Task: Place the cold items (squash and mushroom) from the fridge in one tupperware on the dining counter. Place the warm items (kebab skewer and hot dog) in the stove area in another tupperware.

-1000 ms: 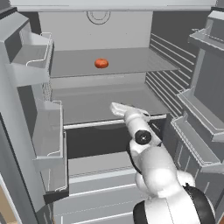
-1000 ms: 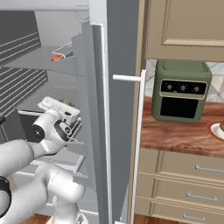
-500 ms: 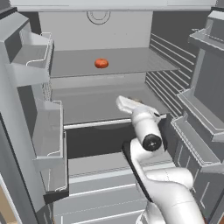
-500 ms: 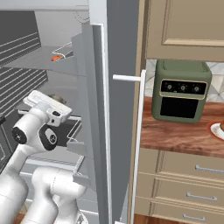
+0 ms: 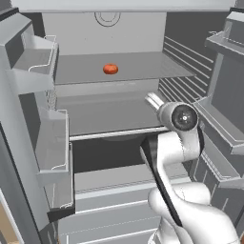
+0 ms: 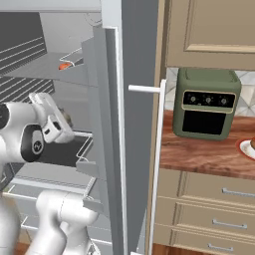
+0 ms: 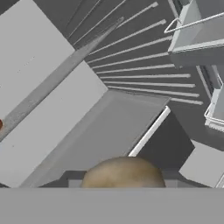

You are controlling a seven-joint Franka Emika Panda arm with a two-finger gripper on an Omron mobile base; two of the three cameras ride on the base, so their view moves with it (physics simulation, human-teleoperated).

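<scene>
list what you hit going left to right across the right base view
orange-red item on the fridge shelf → open fridge door edge → white door handle → green air fryer → white plate at the counter's right edge

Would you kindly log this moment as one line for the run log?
phase: drawing back out of fridge | upper shelf: orange-red item | hand view: rounded tan-brown item close below camera | gripper: state unclear

Left base cam stares straight into the open fridge [image 5: 119, 71]; right one sees it side-on; hand cam's tilted, close over a shelf [image 7: 109, 127].
</scene>
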